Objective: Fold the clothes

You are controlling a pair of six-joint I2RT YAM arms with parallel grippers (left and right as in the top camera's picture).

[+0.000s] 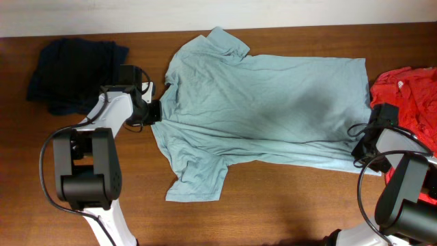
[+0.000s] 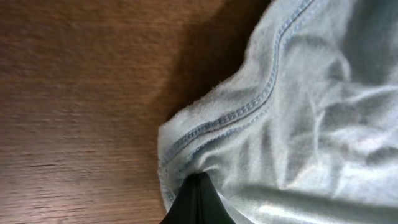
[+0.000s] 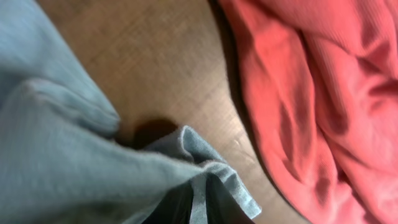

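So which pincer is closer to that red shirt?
The right. The right pincer grips the hem of the T-shirt, close beside the red shirt; the left pincer holds the collar at the far end.

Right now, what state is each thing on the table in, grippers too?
T-shirt: spread flat, unfolded, pinched at both ends.
Red shirt: crumpled, not gripped.
Navy garment: crumpled, not gripped.
Left gripper: shut on the T-shirt's neck end.
Right gripper: shut on the T-shirt's hem corner.

Brown wooden table (image 1: 273,205) under grey-teal T-shirt (image 1: 259,109), red shirt (image 1: 410,96), navy garment (image 1: 68,68).
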